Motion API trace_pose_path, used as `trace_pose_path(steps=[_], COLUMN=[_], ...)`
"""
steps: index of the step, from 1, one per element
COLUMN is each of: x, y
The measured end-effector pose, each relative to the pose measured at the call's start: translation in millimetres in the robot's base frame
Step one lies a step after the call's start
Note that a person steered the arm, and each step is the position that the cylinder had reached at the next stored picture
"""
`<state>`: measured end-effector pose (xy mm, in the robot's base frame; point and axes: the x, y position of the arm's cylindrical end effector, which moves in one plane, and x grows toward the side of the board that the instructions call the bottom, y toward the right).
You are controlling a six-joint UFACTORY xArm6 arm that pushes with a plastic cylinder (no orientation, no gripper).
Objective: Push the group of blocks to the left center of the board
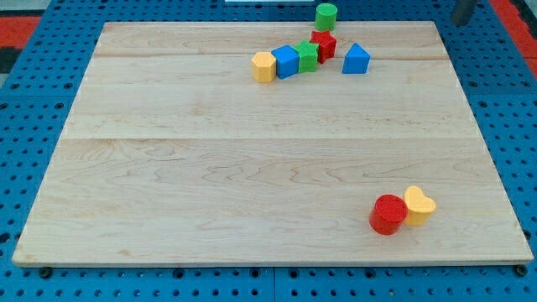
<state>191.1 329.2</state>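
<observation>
A group of blocks lies near the view's top centre: a yellow block (263, 66), a blue cube (285, 61), a green block (308, 57) and a red block (323, 44) touch in a row. A blue triangular block (356, 59) stands just to their right. A green cylinder (325, 16) sits at the board's top edge. A red cylinder (388, 214) and a yellow heart-shaped block (419, 205) touch at the lower right. My tip (460, 20) shows as a dark rod end at the view's top right, beyond the board's corner, far from all blocks.
The wooden board (168, 168) lies on a blue perforated table (25, 126). Red matting shows at the view's top corners.
</observation>
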Motion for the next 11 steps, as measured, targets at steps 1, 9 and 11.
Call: trace_pose_path(steps=[1,9,11], x=[1,70,102], y=[-107,-234,-297])
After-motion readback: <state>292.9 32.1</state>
